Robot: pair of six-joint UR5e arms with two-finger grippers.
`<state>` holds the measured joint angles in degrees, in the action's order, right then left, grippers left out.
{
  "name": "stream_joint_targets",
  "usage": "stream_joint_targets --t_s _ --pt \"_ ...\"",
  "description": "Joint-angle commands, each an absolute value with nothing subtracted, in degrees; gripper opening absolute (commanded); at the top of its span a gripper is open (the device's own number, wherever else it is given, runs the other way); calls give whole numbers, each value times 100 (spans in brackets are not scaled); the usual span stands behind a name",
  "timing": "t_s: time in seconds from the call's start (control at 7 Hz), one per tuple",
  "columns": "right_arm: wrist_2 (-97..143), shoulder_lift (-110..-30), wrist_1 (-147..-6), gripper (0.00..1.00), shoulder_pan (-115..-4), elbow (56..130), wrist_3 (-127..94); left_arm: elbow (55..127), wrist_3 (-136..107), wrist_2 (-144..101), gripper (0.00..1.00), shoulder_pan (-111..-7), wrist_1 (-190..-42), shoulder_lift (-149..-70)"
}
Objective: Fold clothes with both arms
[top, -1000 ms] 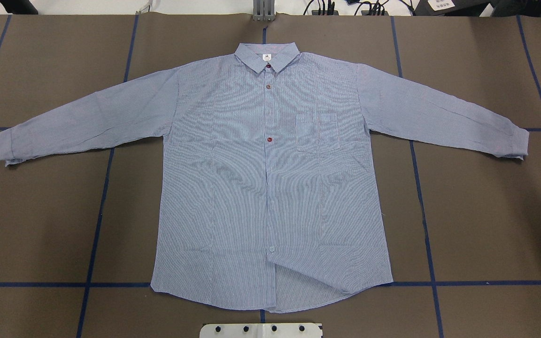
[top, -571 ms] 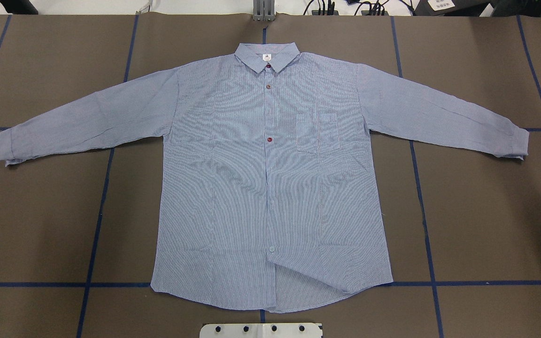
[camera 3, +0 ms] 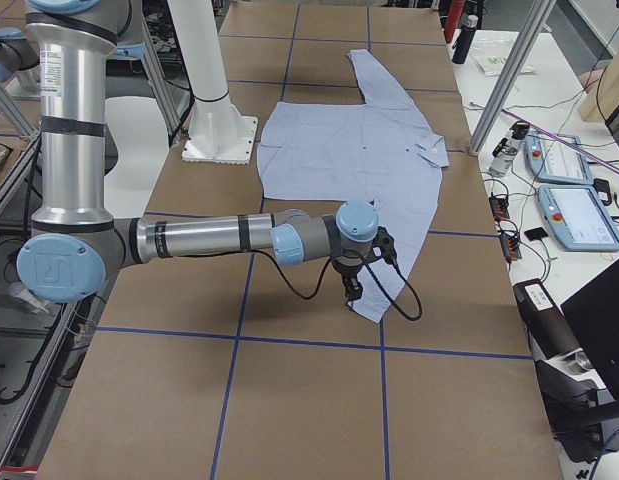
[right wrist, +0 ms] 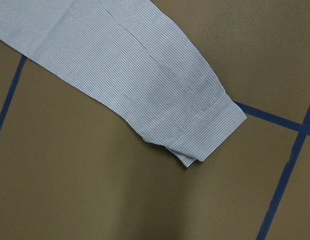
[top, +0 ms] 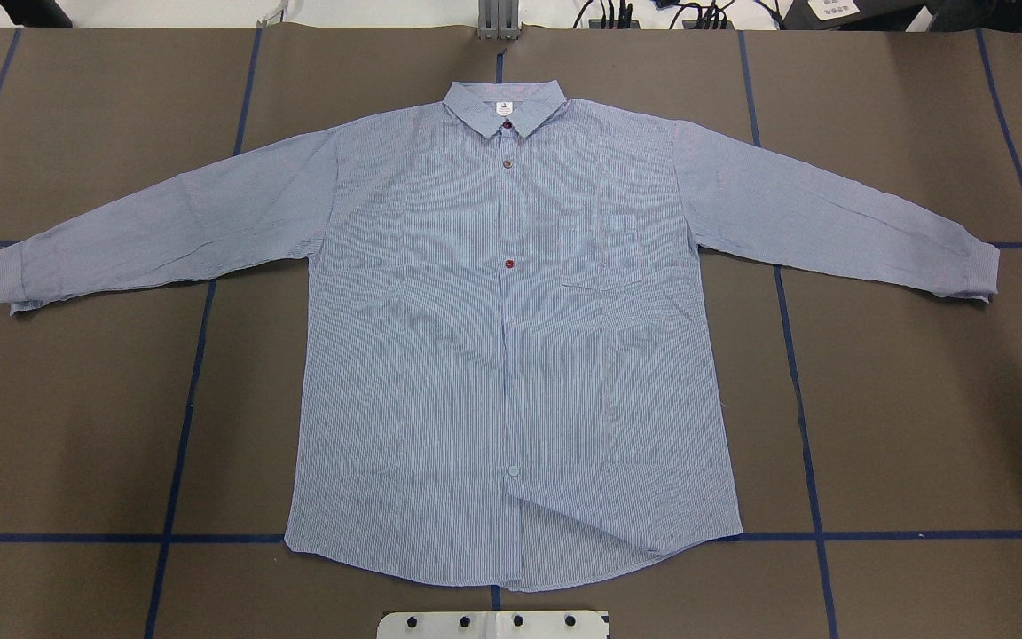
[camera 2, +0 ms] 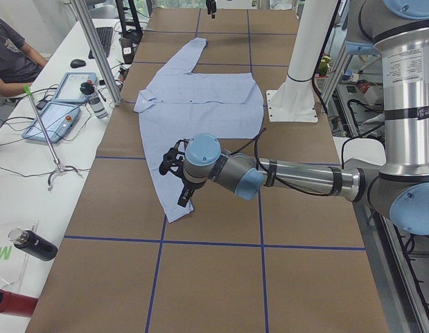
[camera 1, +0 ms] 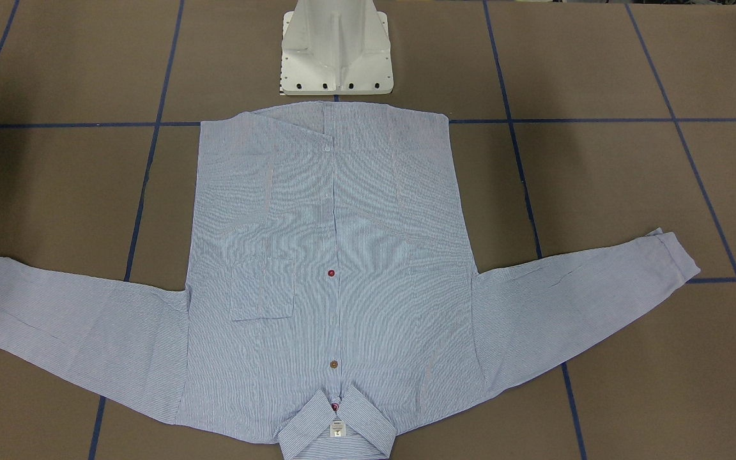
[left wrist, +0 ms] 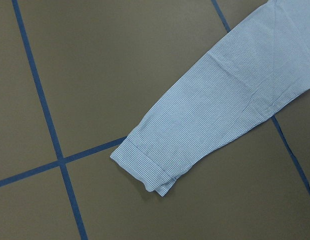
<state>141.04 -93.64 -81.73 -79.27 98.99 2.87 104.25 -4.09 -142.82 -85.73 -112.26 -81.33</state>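
The light blue striped shirt [top: 511,355] lies flat and face up on the brown table, collar [top: 502,105] at the far side and both sleeves spread out. In the exterior left view my left gripper [camera 2: 181,201] hovers above the cuff [camera 2: 174,211] on that side, and its wrist camera looks down on that cuff [left wrist: 144,165]. My right gripper [camera 3: 351,292] hangs over the other cuff [camera 3: 374,305], which the right wrist view shows as well [right wrist: 210,130]. No fingers appear in either wrist view, but both grippers are open.
The white pedestal base [camera 1: 336,51] stands just behind the shirt's hem. Blue tape lines [top: 183,399] cross the table. Beyond the far edge is a white desk with tablets [camera 2: 58,114], bottles and metal posts [camera 2: 96,48]; a person [camera 2: 10,55] sits there.
A small black tip at the right edge of the overhead view has slid partly out of sight. The shirt has not moved.
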Motion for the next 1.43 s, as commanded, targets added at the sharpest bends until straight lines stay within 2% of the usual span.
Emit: stream_joint_targets --t_s 0.0,0.14,0.29,0.57,1.0,1.29 --pt "14054 -9343 -8174 100 -7928 9835 281 10441 -413 -14317 100 -8569 -11241 -8121" --pt "13801 -9273 -8183 100 -7928 9661 264 10424 -413 -14283 100 -8569 -11250 -8112" --pt "13781 -8985 -8148 100 -7928 9137 255 10415 -413 -14274 100 -8569 -11250 -8112" --pt "13834 -8843 -7457 100 -7910 8458 -24 10476 -413 -14273 100 -8578 -11250 -8095" --pt "13764 -8640 -7409 99 -7525 8438 -2500 10494 -413 -14274 100 -8578 -11250 -8095" --pt "13337 -8613 -6563 96 -7104 8246 -3904 10503 -413 -14273 100 -8578 -11250 -8095"
